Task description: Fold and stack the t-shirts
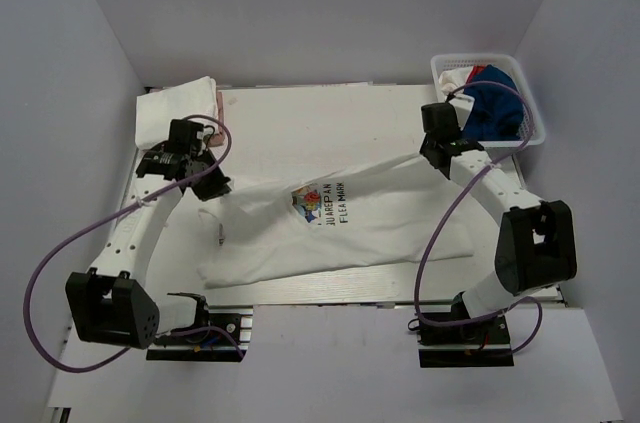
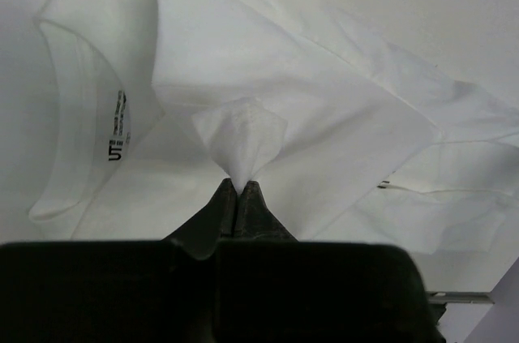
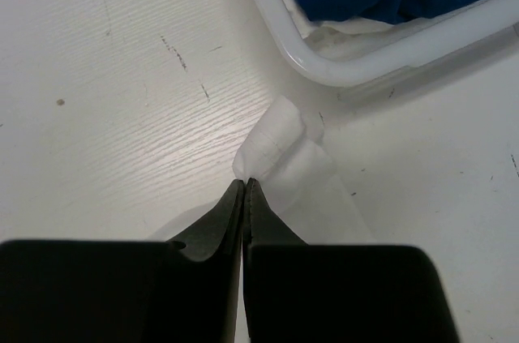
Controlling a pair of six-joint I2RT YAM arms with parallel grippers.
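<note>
White walls box in a pale table (image 1: 300, 123), and across it I have one white tee (image 1: 390, 228) pulled out on a slant, print (image 1: 320, 205) facing up. My left gripper (image 2: 239, 183) is clamped fully closed on a peak of cloth just beside the collar (image 2: 61, 116), whose label (image 2: 116, 128) shows in the left wrist view. My right gripper (image 3: 245, 181) is just as tightly closed on a small bunched corner of the same tee, close to the basket (image 3: 365, 67) at the far right. Which edge of the garment that corner belongs to, I cannot tell. I judge the two grips sit at opposite ends so that the tension between them draws the cloth flat. The stretched upper edge runs fairly straight from one hand to the other, while the lower part lies flat and mostly smooth on the table near my bases. That flat side looks ready for the raised edge to be folded over it. A blue tee (image 1: 495, 108) waits in the basket with some white cloth under it, so more work remains. At the far left corner lies a pile (image 1: 178, 108) of folded white cloth, well apart from the basket, probably so finished tees stay out of my reach path.
</note>
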